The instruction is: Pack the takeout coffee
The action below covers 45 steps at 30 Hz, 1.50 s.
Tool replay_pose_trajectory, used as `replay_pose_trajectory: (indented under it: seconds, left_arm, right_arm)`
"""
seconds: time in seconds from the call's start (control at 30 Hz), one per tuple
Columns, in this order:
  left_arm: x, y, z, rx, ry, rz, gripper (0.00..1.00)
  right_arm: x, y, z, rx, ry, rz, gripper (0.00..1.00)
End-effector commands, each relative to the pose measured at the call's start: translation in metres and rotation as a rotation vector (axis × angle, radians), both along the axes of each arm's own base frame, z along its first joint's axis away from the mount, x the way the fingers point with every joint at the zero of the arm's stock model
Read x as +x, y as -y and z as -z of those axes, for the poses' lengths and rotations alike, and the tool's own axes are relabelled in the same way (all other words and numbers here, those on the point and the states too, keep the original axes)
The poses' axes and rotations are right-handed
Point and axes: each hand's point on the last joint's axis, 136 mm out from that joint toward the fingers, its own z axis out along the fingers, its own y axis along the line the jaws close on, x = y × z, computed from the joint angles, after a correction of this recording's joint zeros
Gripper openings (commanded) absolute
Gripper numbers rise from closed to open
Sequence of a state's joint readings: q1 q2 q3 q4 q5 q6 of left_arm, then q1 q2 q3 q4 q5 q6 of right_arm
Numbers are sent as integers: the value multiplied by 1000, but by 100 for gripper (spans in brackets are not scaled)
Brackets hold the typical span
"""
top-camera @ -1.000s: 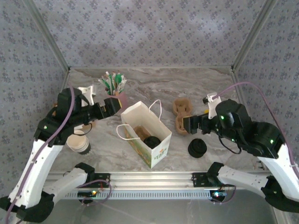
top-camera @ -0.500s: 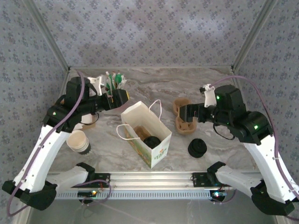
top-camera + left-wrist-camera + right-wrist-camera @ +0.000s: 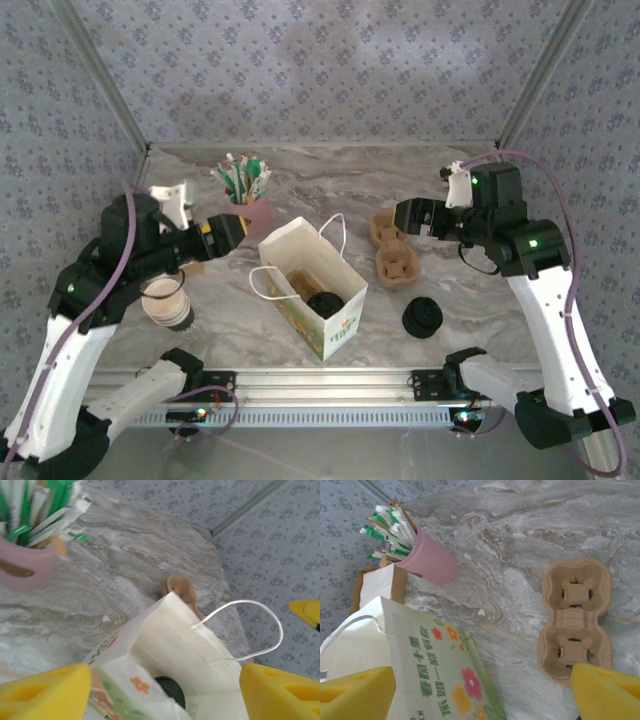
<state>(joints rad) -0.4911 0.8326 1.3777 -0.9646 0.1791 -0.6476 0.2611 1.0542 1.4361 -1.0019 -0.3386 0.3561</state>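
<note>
The white paper bag (image 3: 312,290) stands open in the middle of the table. Inside it sits the takeout coffee (image 3: 325,303), showing its round black lid (image 3: 171,691); the cup under the lid is hidden by the bag walls. My left gripper (image 3: 224,233) hovers left of the bag, open, with the bag mouth between its yellow fingers (image 3: 45,692) and nothing held. My right gripper (image 3: 408,215) hangs open above the brown cup carriers, right of the bag, with its yellow fingertips (image 3: 607,692) apart.
A pink holder of straws (image 3: 247,200) stands behind the bag on the left. A stack of lidless cream cups (image 3: 168,303) is near the left arm. Brown pulp carriers (image 3: 392,250) and a pile of black lids (image 3: 422,318) lie right of the bag.
The left gripper swung toward the pink holder, then drew back to the left. The right gripper sank a little and moved toward the back, away from the carriers' near end.
</note>
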Motion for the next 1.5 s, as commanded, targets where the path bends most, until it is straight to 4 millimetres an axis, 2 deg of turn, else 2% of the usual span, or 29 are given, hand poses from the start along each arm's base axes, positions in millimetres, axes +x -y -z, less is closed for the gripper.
replay_pose_trajectory:
  seconds: [0.0,0.13,0.23,0.37,0.47,0.6,0.73,0.93,1.47]
  left_arm:
    - [-15,-23,37,63,-86,-82,69]
    - [-28,-33,67,46,-141,-125,55]
    - [-34,-30,95,21,-204,-128,47]
    - [-31,-16,126,-36,-272,-106,41]
    - [-27,-5,151,-54,-333,-87,37]
    - [-21,3,173,-76,-362,-84,35]
    - [-5,22,189,-156,-375,-59,35]
    - [20,44,203,-187,-366,-35,34]
    - [82,84,206,-143,-342,24,34]
  right_arm:
    - [0,-5,10,26,-25,-41,89]
    - [-1,-4,34,21,-92,-49,84]
    - [-6,-3,50,14,-127,-51,79]
    - [-17,-5,71,13,-169,-75,71]
    - [-29,-6,97,10,-233,-94,64]
    - [-39,-7,121,16,-287,-106,58]
    - [-46,-14,140,26,-337,-125,56]
    - [-47,-19,148,18,-352,-126,56]
    - [-40,-20,144,9,-335,-122,58]
